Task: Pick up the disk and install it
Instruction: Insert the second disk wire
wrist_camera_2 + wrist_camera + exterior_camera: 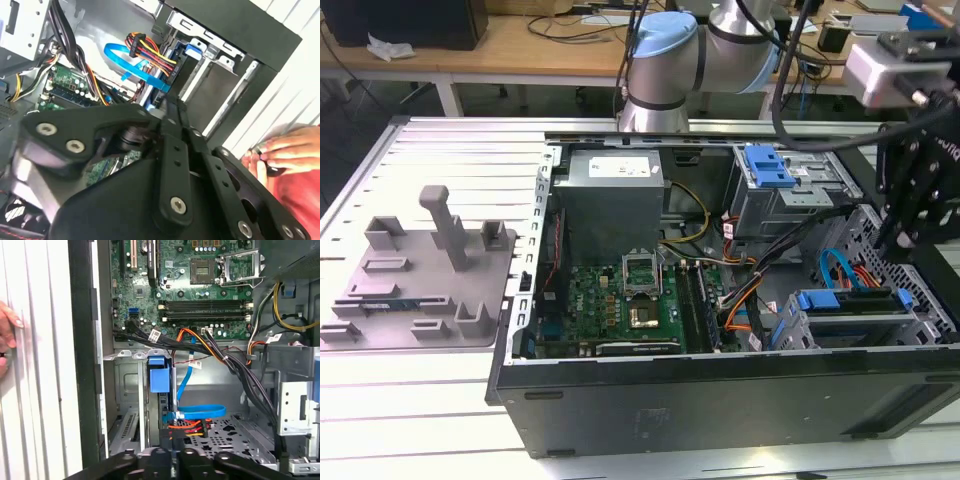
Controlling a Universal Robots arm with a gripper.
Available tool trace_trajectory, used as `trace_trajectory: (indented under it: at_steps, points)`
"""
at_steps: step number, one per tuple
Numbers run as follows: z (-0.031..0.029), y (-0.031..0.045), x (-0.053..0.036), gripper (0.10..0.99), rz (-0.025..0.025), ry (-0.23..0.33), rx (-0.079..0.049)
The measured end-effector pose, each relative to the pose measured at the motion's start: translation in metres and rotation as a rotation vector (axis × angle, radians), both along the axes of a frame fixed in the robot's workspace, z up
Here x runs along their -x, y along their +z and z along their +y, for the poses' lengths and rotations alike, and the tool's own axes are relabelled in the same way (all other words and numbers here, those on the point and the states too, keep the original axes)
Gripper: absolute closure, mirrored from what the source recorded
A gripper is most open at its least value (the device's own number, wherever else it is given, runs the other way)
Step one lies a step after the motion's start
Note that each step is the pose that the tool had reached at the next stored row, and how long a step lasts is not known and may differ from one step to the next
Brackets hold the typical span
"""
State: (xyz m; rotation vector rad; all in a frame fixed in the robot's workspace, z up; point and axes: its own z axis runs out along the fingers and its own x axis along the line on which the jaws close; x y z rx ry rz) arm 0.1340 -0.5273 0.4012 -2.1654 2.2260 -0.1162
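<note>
One black linkage gripper hangs at the exterior view's right, above the lower drive bay of the open black computer case. The disk, a silver hard drive framed by blue plastic rails, stands on edge inside that grey metal bay, just below the gripper. A grey plastic fixture with upright posts lies well apart at the exterior view's left.

In the second wrist view the gripper is closing, its tips still slightly apart with nothing between them. The disk's blue rail end sits in the bay beyond, and a person's hand rests on the white slatted table.

In the first wrist view the disk shows edge-on in its slot, a flat blue cable curling beside it.
</note>
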Motion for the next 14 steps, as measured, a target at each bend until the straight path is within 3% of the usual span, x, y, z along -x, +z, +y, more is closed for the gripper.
trace_trajectory:
  at_steps: [3,14]
  points:
    - [0.0025,0.0007,0.0,0.98,0.0,0.0,0.014]
    - [0.0026,0.0006,0.0001,0.98,0.0,0.0,0.021]
